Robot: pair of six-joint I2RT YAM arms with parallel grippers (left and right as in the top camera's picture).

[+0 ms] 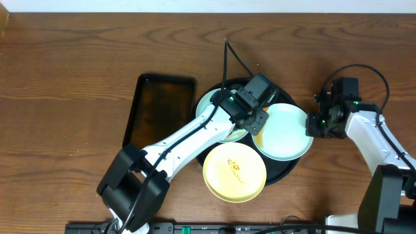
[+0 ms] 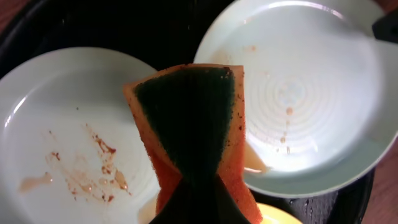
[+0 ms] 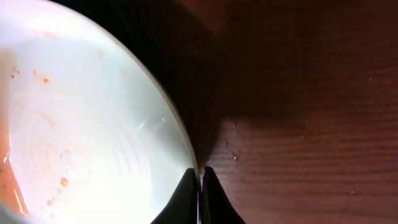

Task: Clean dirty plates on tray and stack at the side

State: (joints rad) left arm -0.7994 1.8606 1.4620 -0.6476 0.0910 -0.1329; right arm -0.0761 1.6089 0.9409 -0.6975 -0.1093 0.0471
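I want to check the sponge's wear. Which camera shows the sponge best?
The left wrist view: the sponge fills the centre, orange with a dark green scrub face, pinched between the fingers of the left gripper. Overhead, that gripper covers nearly all of it. The right wrist view shows none of it.

Nothing legible shows in any of the three views: no lettering, label, brand, number or sign on anything. The only marks that come near to writing are the brown squiggles on the yellow plate (image 1: 234, 170) — they are smears and form no letters.
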